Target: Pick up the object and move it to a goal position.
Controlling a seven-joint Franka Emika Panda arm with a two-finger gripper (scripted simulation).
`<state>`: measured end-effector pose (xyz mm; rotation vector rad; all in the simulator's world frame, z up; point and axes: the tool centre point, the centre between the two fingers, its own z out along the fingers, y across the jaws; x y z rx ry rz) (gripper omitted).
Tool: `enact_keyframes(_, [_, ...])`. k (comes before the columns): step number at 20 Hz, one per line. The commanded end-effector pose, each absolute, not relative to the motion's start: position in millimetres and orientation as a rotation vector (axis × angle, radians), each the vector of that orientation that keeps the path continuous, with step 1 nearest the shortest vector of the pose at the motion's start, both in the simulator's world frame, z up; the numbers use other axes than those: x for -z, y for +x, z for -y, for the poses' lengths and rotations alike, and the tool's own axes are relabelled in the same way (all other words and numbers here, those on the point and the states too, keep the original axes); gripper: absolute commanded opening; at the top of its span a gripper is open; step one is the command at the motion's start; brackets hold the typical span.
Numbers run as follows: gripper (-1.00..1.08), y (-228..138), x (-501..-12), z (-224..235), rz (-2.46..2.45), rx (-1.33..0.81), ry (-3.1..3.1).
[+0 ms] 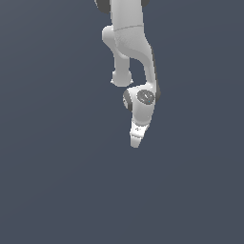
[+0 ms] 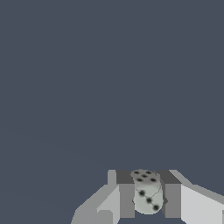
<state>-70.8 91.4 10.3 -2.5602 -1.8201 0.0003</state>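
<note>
The object is a small pale die with black pips (image 2: 147, 192). In the wrist view it sits between my two grey fingers (image 2: 127, 199), touched on both sides. My gripper (image 2: 148, 197) is shut on it. In the exterior view the white arm reaches down from the top and the gripper (image 1: 136, 142) points downward over the flat dark surface; the die is hidden there behind the fingers. No goal marker shows in either view.
A plain dark blue-grey surface (image 1: 57, 181) fills both views. The arm's links (image 1: 128, 43) hang from the top centre of the exterior view.
</note>
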Motion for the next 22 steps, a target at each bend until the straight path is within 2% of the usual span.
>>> enact_keyframes(1, [-1.00,-65.2,-11.7,-84.9,1.818,0.000,-2.562])
enact_keyframes(13, [-1.00,-16.4,-23.0,-34.8,1.815,0.000,-2.563])
enact_keyframes(22, [-1.00,-8.1,-24.4,-27.9,1.815,0.000,-2.564])
